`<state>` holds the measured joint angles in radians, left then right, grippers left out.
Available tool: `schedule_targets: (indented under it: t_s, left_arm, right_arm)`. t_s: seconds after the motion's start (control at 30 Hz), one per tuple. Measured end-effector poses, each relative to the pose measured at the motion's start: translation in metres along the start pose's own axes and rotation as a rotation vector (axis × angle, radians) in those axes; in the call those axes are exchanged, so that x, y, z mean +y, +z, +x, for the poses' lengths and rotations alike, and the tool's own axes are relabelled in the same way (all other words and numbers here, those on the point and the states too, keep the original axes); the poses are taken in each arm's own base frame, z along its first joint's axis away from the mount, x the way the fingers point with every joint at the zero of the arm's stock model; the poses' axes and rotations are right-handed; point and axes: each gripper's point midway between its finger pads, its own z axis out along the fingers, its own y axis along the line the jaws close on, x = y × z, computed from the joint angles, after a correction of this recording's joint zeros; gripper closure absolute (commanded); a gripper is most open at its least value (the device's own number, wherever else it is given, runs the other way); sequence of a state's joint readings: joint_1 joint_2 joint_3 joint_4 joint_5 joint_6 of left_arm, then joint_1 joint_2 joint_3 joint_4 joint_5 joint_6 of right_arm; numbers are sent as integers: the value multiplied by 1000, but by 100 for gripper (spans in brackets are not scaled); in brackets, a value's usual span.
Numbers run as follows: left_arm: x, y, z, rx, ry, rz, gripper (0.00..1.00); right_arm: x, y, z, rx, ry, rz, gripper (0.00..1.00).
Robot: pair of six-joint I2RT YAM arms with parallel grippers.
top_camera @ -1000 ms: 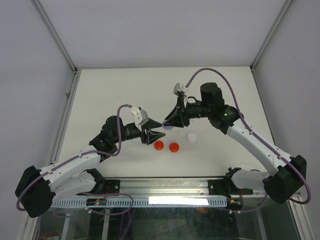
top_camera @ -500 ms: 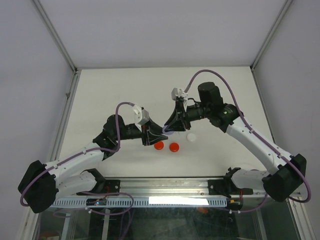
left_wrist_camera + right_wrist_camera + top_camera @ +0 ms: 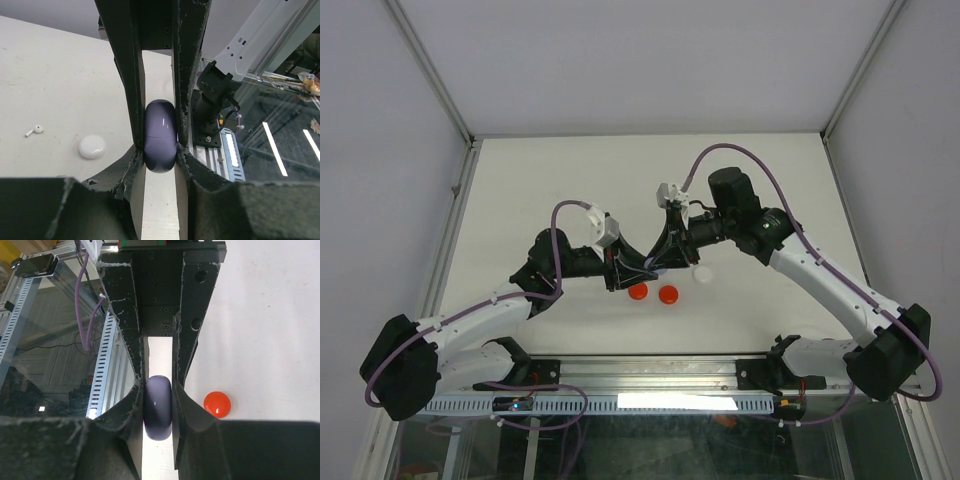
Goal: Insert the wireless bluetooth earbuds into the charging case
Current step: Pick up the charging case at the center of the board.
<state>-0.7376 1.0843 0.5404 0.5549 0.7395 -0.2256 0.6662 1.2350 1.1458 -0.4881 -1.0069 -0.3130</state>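
A dark lilac charging case (image 3: 160, 132) is pinched between both grippers above the table, and its lid seam looks closed. My left gripper (image 3: 159, 152) is shut on its near end, and the right gripper's fingers (image 3: 127, 75) clamp it from the far side. In the right wrist view the same case (image 3: 158, 412) sits in my right gripper (image 3: 158, 392). From above, the left gripper (image 3: 638, 270) and right gripper (image 3: 663, 260) meet nose to nose and partly hide the case. One white stemmed earbud (image 3: 34, 131) lies on the table. No other earbuds show.
Two round red discs (image 3: 638, 291) (image 3: 668, 293) lie just in front of the joined grippers; one also shows in the right wrist view (image 3: 217, 404). A white disc (image 3: 702, 273) lies under the right arm and shows in the left wrist view (image 3: 92, 147). The metal rail (image 3: 650, 375) runs along the near edge.
The two grippers have closed in on each other. The left one moved right, up to the case held by the right, and now both clamp it.
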Motion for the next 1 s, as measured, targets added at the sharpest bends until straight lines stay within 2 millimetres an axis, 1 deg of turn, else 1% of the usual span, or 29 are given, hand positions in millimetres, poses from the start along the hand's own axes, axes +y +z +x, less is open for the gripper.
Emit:
schedule_targets:
  t_s: [0.17,0.2,0.27,0.3,0.37,0.43,0.57,0.67,0.8,0.9,1.0]
  left_arm:
    - [1,1,1,1,-8,2,100]
    - [2,0,1,1,-7,2,100]
    - [2,0,1,0,-7,2,100]
    - [2,0,1,-1,-6,3,100]
    - [2,0,1,-1,-6,1,100]
    - [3,0,0,-4,-5,-7,100]
    - [6,-2,-3,-30,12,-34,100]
    - [6,-7,-4,-59,29,-56,100]
    - [7,-12,-7,-99,48,-87,100]
    - [6,-18,-8,-136,65,-106,100]
    - [5,-21,-10,-169,87,-113,100]
  right_arm:
    - [-2,0,2,11,6,15,100]
    - [-2,0,2,12,4,17,97]
    - [-2,0,1,13,3,20,84]
    - [-2,0,1,14,3,22,80]
    - [-3,0,1,15,3,25,66]
    - [-4,0,1,16,4,34,57]
    - [-8,-3,-6,5,-16,82,45]
    - [-6,-10,-17,-29,-52,118,42]
    - [-1,-20,-31,-91,-102,153,42]
    - [1,-23,-32,-128,-116,164,40]
    - [-2,-18,-26,-152,-102,162,38]
